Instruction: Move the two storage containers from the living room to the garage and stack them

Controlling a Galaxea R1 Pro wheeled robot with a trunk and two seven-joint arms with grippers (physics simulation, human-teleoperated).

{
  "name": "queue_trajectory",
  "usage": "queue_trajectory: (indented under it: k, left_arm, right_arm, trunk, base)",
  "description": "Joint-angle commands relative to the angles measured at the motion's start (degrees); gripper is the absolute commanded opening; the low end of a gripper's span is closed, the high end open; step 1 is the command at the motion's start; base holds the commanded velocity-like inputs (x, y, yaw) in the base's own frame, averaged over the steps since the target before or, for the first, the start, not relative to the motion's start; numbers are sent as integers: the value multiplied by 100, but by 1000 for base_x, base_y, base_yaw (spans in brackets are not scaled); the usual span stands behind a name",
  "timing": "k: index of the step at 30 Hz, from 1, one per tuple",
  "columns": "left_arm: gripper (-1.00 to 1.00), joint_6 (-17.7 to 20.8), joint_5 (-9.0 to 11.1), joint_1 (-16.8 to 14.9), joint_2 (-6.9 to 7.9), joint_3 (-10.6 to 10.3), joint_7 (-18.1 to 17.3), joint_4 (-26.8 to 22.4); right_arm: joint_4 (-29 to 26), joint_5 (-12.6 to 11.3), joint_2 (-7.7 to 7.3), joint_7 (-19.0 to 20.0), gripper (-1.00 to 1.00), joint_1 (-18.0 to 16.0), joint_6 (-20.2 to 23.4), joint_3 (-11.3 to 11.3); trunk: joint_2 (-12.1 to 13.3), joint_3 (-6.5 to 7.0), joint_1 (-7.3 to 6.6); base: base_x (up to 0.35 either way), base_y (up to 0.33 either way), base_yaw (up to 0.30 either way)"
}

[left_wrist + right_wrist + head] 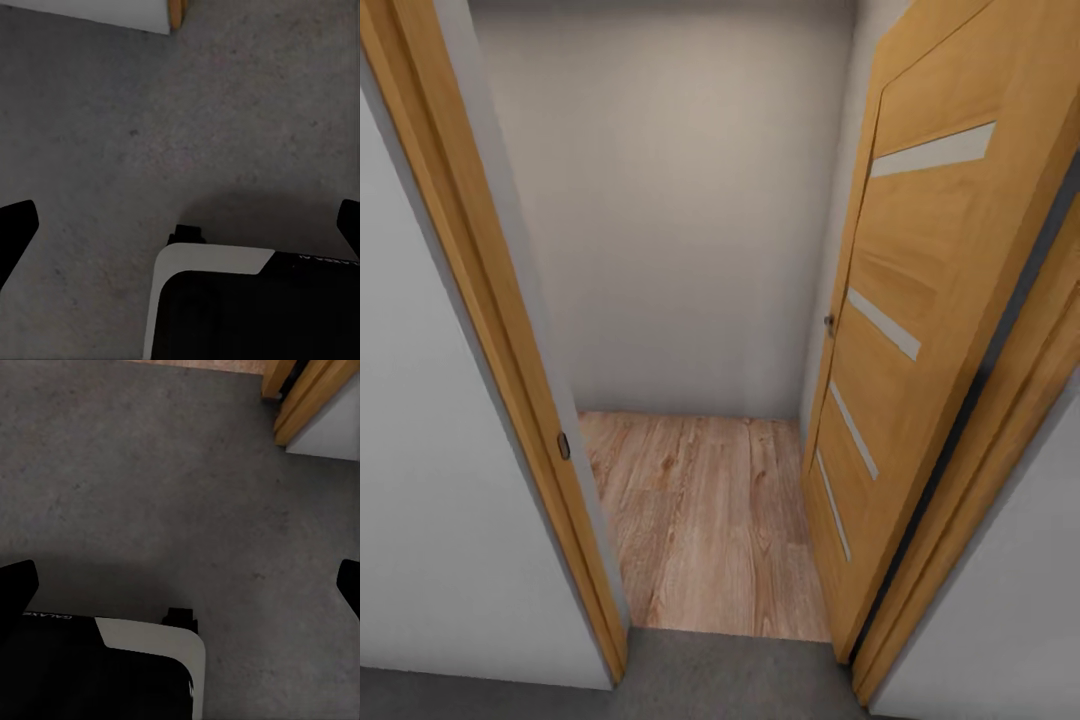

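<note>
The honey-coloured wooden door with pale glass slits (pixel 890 370) stands swung open, its top edge cut off by the head view, and beyond it light wood-plank flooring (pixel 705 520) runs to a plain pale wall (pixel 680 200). On the near side of that door lies the dark grey speckled concrete floor (pixel 150 472), over which both wrist cameras look down. The left gripper (pixel 180 225) and right gripper (pixel 180 585) each show only black fingertips at the frame edges, spread wide and holding nothing, above the robot's black-and-white base (pixel 240 307).
</note>
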Motion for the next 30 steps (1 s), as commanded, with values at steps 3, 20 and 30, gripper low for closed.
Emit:
queue_trajectory:
  k: [3, 20, 30]
  left_arm:
    - [100, -38, 9, -12, 7, 37, -3, 27]
    - [100, -15, 4, -12, -34, 28, -21, 20]
    - [100, -44, 17, -12, -49, 26, -21, 18]
  right_arm:
    - [26, 47, -3, 9, 100, -12, -42, -39]
    - [26, 56, 5, 9, 100, -12, -42, -39]
    - [24, 56, 6, 9, 100, -12, -42, -41]
  trunk:
    - [-13, -13, 4]
    - [-13, -13, 4]
    - [-13, -13, 4]
  base:
    - [0, 0, -8]
    - [52, 0, 0]
    - [216, 0, 0]
